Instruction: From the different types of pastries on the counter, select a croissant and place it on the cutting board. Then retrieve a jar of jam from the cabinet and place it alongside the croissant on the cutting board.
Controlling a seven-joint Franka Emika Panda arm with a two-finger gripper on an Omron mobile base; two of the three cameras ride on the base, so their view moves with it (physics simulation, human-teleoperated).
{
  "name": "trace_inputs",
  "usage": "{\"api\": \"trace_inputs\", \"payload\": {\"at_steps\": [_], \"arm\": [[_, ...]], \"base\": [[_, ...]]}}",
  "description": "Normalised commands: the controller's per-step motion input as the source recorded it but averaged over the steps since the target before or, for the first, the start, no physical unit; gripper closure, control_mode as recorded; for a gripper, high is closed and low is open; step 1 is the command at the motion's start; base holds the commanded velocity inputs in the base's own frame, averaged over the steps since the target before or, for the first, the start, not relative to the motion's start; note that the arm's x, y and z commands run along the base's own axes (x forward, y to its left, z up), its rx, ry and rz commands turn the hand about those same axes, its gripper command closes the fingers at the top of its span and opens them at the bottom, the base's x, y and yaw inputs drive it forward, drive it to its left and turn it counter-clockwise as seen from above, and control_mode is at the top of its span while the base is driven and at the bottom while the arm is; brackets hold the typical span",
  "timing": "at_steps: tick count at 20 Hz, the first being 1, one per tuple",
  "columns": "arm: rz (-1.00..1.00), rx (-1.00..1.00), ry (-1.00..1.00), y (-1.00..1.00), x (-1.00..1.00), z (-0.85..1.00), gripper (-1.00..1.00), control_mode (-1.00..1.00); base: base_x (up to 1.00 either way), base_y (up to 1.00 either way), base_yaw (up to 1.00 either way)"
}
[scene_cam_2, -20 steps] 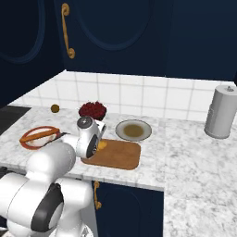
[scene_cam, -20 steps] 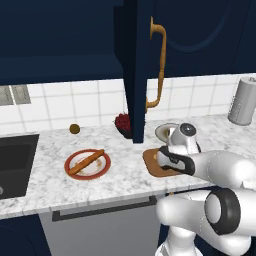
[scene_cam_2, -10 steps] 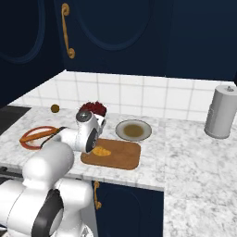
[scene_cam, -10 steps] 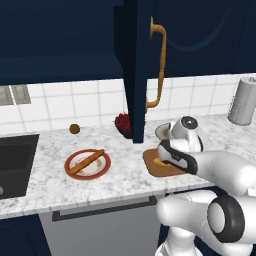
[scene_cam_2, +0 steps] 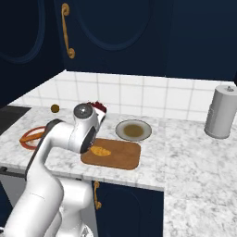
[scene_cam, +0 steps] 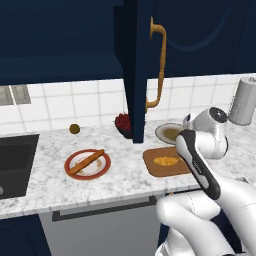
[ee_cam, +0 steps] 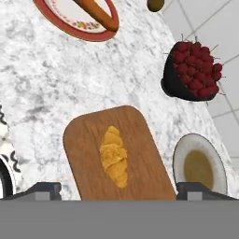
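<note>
The golden croissant (ee_cam: 114,156) lies free on the brown cutting board (ee_cam: 84,140), a little left of the board's middle (scene_cam: 166,161) (scene_cam_2: 100,151). My gripper (ee_cam: 120,190) hangs above the board, open, its two dark fingertips (ee_cam: 43,189) far apart with nothing between them. The long brown stick pastry (scene_cam: 86,161) rests on the red-rimmed plate (scene_cam: 98,172) to the left on the marble counter (scene_cam: 45,185). The navy cabinet door (scene_cam: 137,75) stands open, edge-on, with its curved brass handle (scene_cam: 160,65). The jar of jam is hidden.
A dark bowl of red berries (ee_cam: 193,70) and a shallow beige dish (ee_cam: 198,168) sit just behind the board. A small brown ball (scene_cam: 74,128) lies by the tiled wall. A grey canister (scene_cam_2: 221,111) stands at the right, and a black sink (scene_cam: 15,160) at the left.
My hand has risen from low over the cutting board and drawn back. The croissant stays on the board.
</note>
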Motion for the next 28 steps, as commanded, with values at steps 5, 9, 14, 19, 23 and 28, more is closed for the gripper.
{"api": "trace_inputs", "payload": {"at_steps": [5,9,14,19,23,28], "arm": [[-0.17,0.13,-0.13,-0.06,-0.82,0.32,-1.00,-1.00],[-0.32,0.11,-0.13,0.00,-0.65,0.06,-1.00,-1.00],[0.00,0.00,0.00,0.00,0.00,0.00,-1.00,-1.00],[0.00,0.00,-0.01,0.00,-0.12,0.00,-1.00,-1.00],[-0.07,0.01,-0.24,0.00,-0.99,-0.16,-1.00,-1.00],[-0.07,0.00,-0.18,0.07,-0.79,-0.17,-1.00,-1.00]], "base": [[0.00,0.00,0.00],[0.00,0.00,0.00],[0.00,0.00,0.00],[0.00,0.00,0.00],[0.00,0.00,0.00],[0.00,0.00,0.00]]}}
